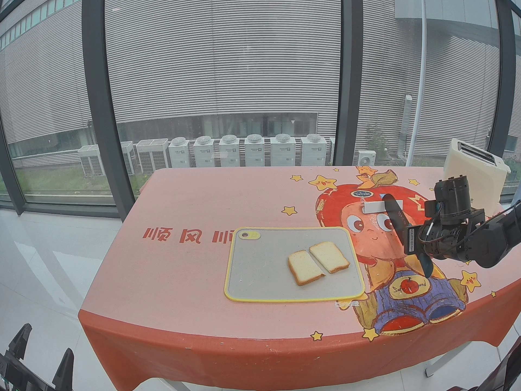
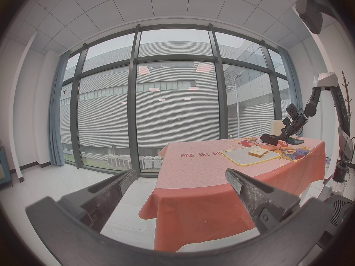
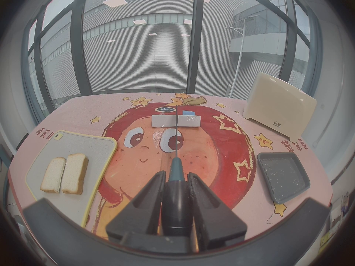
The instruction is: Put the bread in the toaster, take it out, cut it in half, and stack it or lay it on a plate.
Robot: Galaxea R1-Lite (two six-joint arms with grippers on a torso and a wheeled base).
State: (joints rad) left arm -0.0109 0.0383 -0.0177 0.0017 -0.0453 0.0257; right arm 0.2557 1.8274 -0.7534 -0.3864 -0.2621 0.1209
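**Asker:** Which step are you on?

**Me:** I judge the cut is done. The bread lies as two halves, one (image 3: 53, 174) against the other (image 3: 75, 172), flat on the cutting board (image 3: 92, 148), which sits off to the left of my right pincer (image 3: 176, 176). What is left is to put the knife (image 3: 176, 166) away and move the halves to the plate (image 3: 283, 174), which is on the pincer's other side from the board. The toaster (image 3: 279, 106) stands beyond the plate.

**Asker:** How would you do that well?

**Me:** The blade points straight ahead of the pincer, edge-on, toward a white block (image 3: 162, 120) on the table that I take for the knife's rest. I would keep the blade level and lined up with that block, lower it slowly, and let go only once the knife bears on something. I would also keep the tip away from the bread.

**Asker:** And the pincer itself?

**Me:** The fingers are pressed onto the knife's dark handle from both sides, with no gap showing. The pincer hangs above the tabletop and touches nothing but the knife.

**Asker:** Your other one?

**Me:** My left pincer (image 2: 181, 174) is spread wide and holds nothing. It is well short of the table, with the bread far ahead of it.
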